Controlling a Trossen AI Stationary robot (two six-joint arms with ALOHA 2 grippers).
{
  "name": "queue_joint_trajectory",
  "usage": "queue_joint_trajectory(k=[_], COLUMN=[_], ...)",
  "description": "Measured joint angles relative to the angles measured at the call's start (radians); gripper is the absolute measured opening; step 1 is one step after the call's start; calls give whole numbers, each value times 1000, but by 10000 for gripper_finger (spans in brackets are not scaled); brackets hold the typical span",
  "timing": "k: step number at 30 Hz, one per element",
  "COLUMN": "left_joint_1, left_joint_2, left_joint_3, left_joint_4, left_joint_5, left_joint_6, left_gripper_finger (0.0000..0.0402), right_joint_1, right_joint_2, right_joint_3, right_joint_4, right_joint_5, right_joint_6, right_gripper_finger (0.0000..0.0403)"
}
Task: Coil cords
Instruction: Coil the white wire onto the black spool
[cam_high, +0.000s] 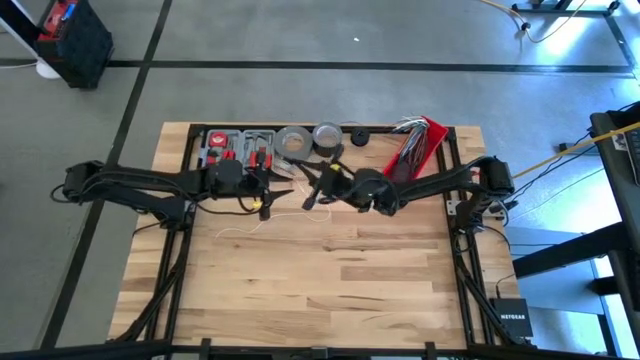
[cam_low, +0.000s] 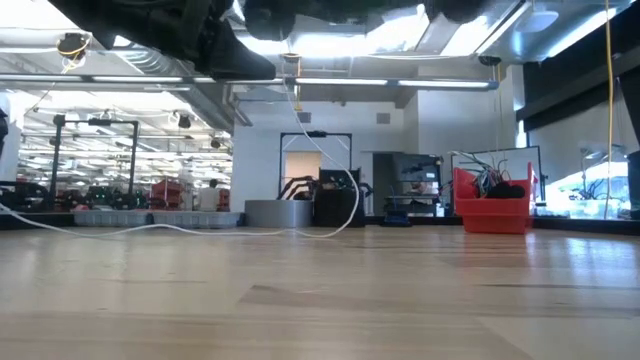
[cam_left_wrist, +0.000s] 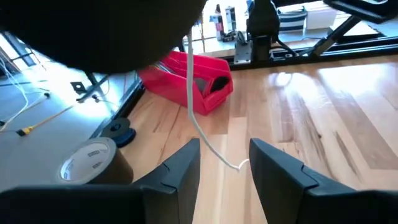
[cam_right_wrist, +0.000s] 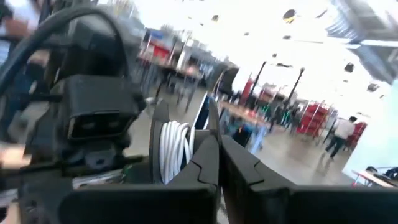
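The white cord (cam_low: 322, 160) hangs from my right gripper (cam_high: 316, 188) above the middle of the table's far half. From there it curves down and trails along the wood toward the left (cam_high: 245, 228). In the right wrist view my right gripper (cam_right_wrist: 219, 152) is shut. Several white turns of cord (cam_right_wrist: 174, 149) show close beside its fingers, wound on a spool. My left gripper (cam_left_wrist: 224, 158) faces it from the left, open, with the hanging cord (cam_left_wrist: 189, 87) just beyond its fingertips. Dark cords show on my arms. My right gripper is shut on the rim of the white cord's spool, well above the table. Its own dark body hides the place of contact. The cord comes out below it (cam_left_wrist: 187, 53) and hangs slack. The lower run (cam_low: 150, 228) lies on the table. The fingers point roughly level toward the table's left.
Along the far edge stand a tool tray (cam_high: 235, 148), two tape rolls (cam_high: 293, 140) (cam_high: 327, 133), a small round black thing (cam_high: 360, 137) and a red bin (cam_high: 420, 145) holding cables. The near half of the table (cam_high: 330, 290) is bare wood.
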Motion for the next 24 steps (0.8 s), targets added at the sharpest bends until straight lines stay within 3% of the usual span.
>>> queue_joint_trajectory(k=[7,13,24], left_joint_1=[0,1,2], left_joint_2=[0,28,221], left_joint_3=[0,0,0], left_joint_4=[32,85,264], left_joint_5=[-36,-35,-34], left_joint_6=[-41,-105,-79], left_gripper_finger=[131,131,131], right_joint_1=[-2,-1,-1], right_joint_2=[-2,-3,-3], right_joint_3=[-114,-115,-115], right_joint_4=[274,258,258], right_joint_5=[-25,-65,-83], right_joint_6=[8,8,12], right_gripper_finger=[5,5,5])
